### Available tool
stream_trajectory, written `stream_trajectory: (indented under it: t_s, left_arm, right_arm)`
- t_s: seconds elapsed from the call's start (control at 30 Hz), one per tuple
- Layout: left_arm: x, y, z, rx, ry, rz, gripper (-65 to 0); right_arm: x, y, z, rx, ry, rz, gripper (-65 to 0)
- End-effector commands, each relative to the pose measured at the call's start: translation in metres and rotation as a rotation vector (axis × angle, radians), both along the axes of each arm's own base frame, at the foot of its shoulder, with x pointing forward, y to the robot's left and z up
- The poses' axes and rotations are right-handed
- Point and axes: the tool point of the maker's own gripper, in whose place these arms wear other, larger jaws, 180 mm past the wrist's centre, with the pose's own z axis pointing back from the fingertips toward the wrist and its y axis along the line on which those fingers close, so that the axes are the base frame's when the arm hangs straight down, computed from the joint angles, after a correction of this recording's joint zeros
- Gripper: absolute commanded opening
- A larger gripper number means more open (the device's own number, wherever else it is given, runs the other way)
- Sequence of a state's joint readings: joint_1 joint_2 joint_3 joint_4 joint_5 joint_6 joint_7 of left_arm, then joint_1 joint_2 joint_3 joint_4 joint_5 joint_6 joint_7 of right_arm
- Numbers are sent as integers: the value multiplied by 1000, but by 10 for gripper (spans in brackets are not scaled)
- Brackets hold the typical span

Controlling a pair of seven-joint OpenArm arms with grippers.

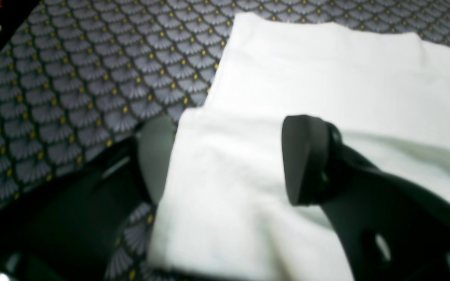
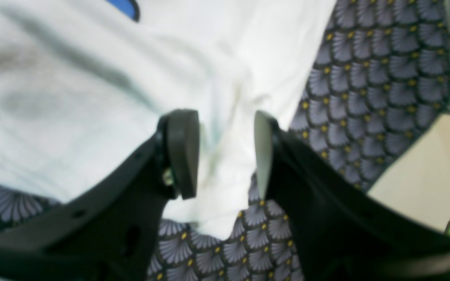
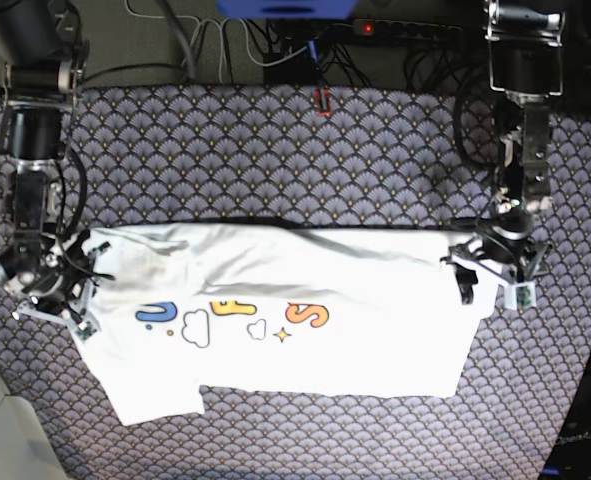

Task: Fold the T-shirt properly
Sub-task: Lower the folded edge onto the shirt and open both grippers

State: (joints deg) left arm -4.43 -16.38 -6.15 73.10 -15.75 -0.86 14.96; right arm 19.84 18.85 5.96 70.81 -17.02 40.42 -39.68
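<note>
A: Two risks noted, reading the base view left to right. Right pincer sits at the sleeve end of the T-shirt; its jaws stand apart over the cloth edge with nothing gripped. If it lifts away with fabric snagged on a pad, the fold could drag open.

B: And the far side?

A: Left pincer is also released, one finger over the folded hem corner, the other off it above the patterned desk. A careless retreat could flip that corner back.

B: Shirt position?

A: It lies flat across the desk middle, print up, spanning between both pincers, top portion folded over. Each pincer is at an opposite short end.
</note>
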Motion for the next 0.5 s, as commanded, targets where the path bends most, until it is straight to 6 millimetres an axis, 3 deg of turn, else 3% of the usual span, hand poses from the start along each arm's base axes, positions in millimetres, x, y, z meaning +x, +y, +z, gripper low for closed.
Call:
stream_trajectory:
  t_s: [0.0, 0.23, 0.47]
  left_arm:
    - [6, 7, 16, 16, -53, 6, -221]
    - [-16, 28, 2, 5, -24, 72, -221]
    - [-18, 24, -5, -4, -10, 71, -221]
  right_arm:
    - [9, -8, 24, -26, -69, -5, -406]
    - [-17, -8, 36, -92, -87, -2, -407]
    - [-35, -9, 28, -101, -72, -2, -406]
